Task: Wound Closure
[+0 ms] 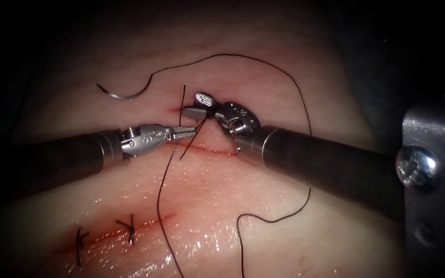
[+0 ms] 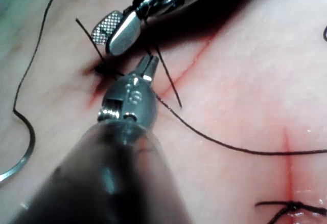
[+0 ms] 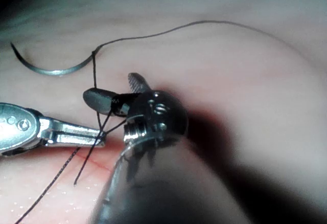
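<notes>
Left tool (image 1: 185, 132) fingers clenched on thread (image 1: 167, 170), right tool (image 1: 198, 104) fingers released; needle (image 1: 123, 92) loose on tissue (image 1: 263, 237).

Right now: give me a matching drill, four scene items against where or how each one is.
Items:
1. needle
2. left tool
3. right tool
4. tied stitches

States:
A. jaws open, thread running between them
B. lying free on the tissue, left of the cut
C. jaws shut on the thread
D. across the lower cut

Pairs: 1-B, 2-C, 3-A, 4-D
</notes>
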`<state>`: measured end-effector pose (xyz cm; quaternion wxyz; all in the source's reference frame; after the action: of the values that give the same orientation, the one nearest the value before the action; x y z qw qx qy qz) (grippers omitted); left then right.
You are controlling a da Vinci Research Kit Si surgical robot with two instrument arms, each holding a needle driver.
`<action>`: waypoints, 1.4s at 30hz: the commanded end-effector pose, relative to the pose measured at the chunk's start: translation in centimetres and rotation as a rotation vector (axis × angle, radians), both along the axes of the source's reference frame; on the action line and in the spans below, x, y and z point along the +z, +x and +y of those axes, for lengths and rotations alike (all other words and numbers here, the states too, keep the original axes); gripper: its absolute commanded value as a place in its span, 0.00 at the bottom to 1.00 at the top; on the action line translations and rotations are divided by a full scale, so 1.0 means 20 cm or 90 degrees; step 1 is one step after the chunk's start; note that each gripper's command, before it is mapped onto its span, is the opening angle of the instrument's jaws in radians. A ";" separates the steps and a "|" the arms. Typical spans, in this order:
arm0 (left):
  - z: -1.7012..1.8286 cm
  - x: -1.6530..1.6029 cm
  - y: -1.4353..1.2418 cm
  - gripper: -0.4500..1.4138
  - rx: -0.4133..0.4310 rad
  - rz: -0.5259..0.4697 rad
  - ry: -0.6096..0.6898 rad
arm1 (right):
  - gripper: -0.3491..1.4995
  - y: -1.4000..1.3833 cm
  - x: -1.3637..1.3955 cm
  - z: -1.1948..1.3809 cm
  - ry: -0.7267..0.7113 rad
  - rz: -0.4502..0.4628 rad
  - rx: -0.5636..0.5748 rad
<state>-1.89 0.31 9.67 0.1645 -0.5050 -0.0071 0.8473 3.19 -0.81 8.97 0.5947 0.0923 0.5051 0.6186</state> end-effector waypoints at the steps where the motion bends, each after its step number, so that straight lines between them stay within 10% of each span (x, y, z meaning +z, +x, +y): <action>1: 0.002 0.003 -0.002 0.00 0.000 -0.001 -0.001 | 0.87 0.007 0.001 0.004 0.001 0.003 -0.003; 26: -0.001 0.002 0.002 0.00 0.007 -0.004 -0.003 | 0.83 0.020 -0.003 0.003 0.002 0.040 -0.032; 28: -0.001 0.002 0.003 0.00 0.008 -0.006 -0.003 | 0.66 0.019 -0.003 0.002 0.001 0.040 -0.034; 30: -0.001 0.002 0.002 0.00 0.008 -0.006 -0.003 | 0.10 0.017 -0.004 0.001 0.011 0.051 -0.032; 31: -0.001 0.002 0.002 0.00 0.008 -0.006 -0.003 | 0.00 0.017 -0.004 0.000 0.019 0.057 -0.028; 42: -0.002 0.002 0.012 0.00 0.009 0.006 -0.006 | 0.00 0.019 -0.010 -0.015 -0.051 0.060 -0.050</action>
<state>-1.60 0.25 9.65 0.1565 -0.5014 -0.0073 0.8509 3.49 -1.08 8.74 0.5944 0.1190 0.5484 0.5760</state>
